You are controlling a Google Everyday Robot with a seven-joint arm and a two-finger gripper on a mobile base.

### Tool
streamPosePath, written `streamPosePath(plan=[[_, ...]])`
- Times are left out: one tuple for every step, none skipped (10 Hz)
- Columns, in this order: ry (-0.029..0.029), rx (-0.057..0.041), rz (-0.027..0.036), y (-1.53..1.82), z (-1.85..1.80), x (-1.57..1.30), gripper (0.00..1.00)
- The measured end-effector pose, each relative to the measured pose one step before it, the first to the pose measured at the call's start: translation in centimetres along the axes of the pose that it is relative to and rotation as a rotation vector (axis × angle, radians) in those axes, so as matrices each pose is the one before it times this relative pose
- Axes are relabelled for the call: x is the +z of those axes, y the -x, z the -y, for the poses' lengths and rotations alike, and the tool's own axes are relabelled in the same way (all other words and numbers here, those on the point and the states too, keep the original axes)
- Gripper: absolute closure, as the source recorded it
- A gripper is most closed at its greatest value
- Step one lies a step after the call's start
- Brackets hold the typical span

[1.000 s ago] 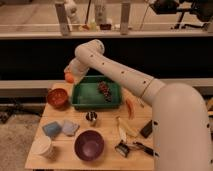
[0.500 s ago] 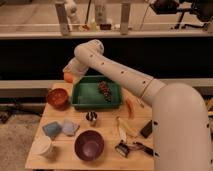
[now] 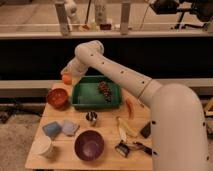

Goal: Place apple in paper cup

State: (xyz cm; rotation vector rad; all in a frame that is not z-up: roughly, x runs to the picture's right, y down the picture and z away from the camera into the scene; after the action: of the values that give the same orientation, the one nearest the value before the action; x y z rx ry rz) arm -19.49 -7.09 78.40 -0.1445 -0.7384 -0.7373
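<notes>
Right now your gripper [image 3: 69,73] sits at the far left corner of the wooden table [image 3: 106,131], touching the small round orange-red apple [image 3: 65,79]. It has closed on the fruit. Just beside them are the wider orange-red bowl [image 3: 57,97] and the green plastic tray [image 3: 96,102]. The plain white paper cup [image 3: 43,146] stands at the near left corner, well apart. By my judgement, some of the placing is done: carry and release remain.
</notes>
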Motion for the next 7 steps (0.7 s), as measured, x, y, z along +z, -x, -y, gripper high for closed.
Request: streamPosePath(plan=[[0.00545, -0.02258, 0.00931, 0.459, -0.557, -0.127, 1.00], [0.00716, -0.02504, 0.00737, 0.471, -0.557, -0.005, 1.00], [0.00764, -0.02849, 0.00694, 0.681, -0.394, 0.093, 1.00], [0.00680, -0.02892, 0.00674, 0.880, -0.370, 0.170, 1.00], [0.00510, -0.03088, 0.00401, 1.005, -0.440, 0.080, 1.00], [0.00342, -0.02439, 0.00407, 0.973, -0.396, 0.074, 1.00], [0.00142, -0.03847, 0.00937, 1.770, -0.412, 0.067, 1.00]])
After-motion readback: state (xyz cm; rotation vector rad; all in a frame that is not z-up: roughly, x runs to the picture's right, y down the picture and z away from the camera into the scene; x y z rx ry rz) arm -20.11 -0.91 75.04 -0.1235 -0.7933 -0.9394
